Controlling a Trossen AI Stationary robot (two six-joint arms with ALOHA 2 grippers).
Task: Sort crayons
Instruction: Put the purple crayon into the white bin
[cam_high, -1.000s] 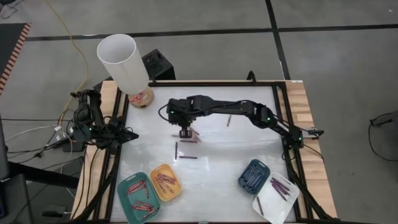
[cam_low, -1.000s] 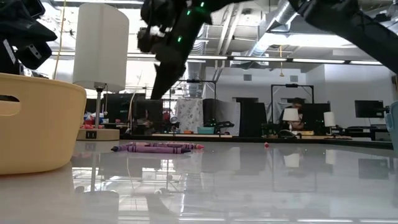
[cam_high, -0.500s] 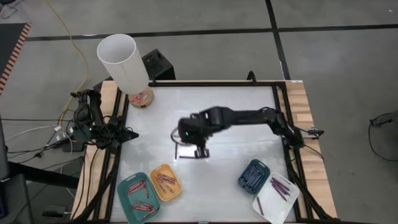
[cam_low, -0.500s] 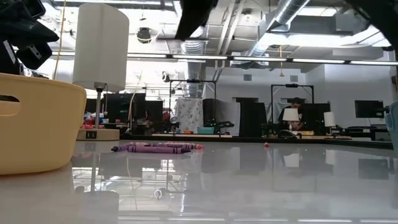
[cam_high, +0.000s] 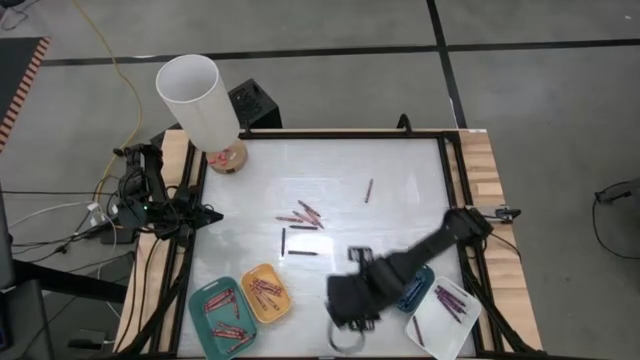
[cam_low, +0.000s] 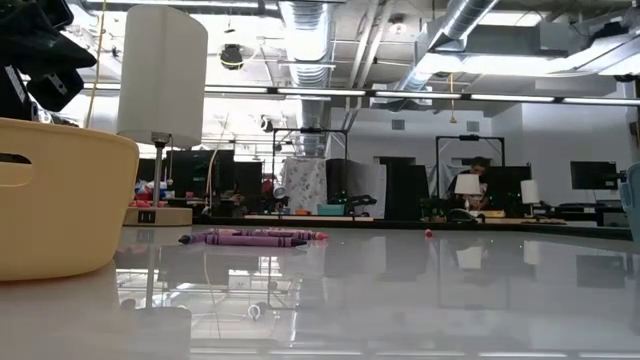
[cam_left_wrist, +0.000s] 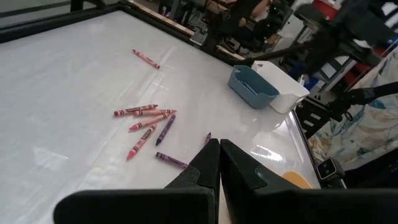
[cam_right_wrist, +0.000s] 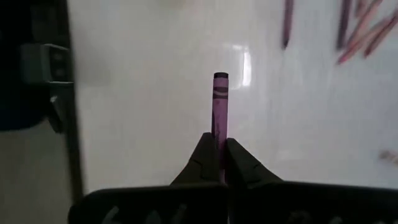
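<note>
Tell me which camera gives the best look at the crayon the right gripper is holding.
The right wrist view: the purple crayon sticks out from the shut right gripper, clear against the white table. The high view shows only the blurred arm; the low and left wrist views don't show it.

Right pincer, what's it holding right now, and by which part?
The right pincer is shut on a purple crayon, pinching one end; the rest sticks out past its fingertips. The left pincer holds nothing.
</note>
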